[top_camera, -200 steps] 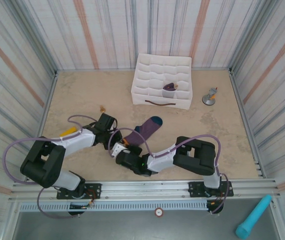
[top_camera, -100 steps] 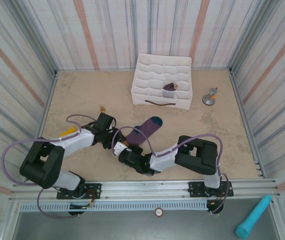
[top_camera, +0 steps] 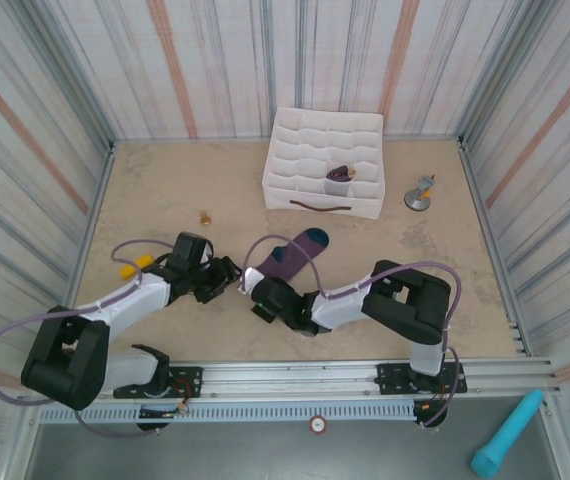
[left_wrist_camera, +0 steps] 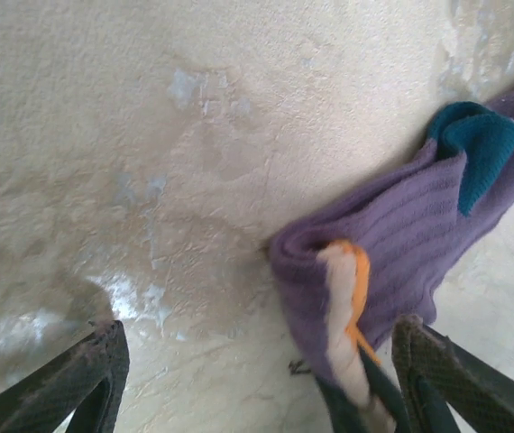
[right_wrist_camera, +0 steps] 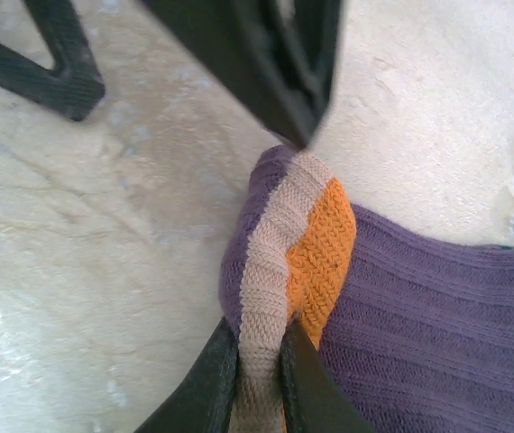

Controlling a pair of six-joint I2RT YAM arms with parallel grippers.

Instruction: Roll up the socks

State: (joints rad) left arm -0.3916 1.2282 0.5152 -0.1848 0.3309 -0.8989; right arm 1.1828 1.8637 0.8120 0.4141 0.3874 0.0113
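Note:
One purple sock with a teal toe lies on the table in front of the arms. In the left wrist view that sock has its tan and orange cuff folded at its near end. My right gripper is shut on the cuff, and from above it sits at the sock's near end. My left gripper stands open just left of the cuff, holding nothing; the top view has it beside the right one. A second purple sock sits in a box compartment.
The white gridded fabric box stands at the back middle. A small metal stand is to its right, a small brass piece at the left. A yellow tag lies by the left arm. Striped walls close three sides.
My left gripper has opened, let go of the sock's cuff and drawn back to the left. The right gripper, still shut on the cuff, has barely moved.

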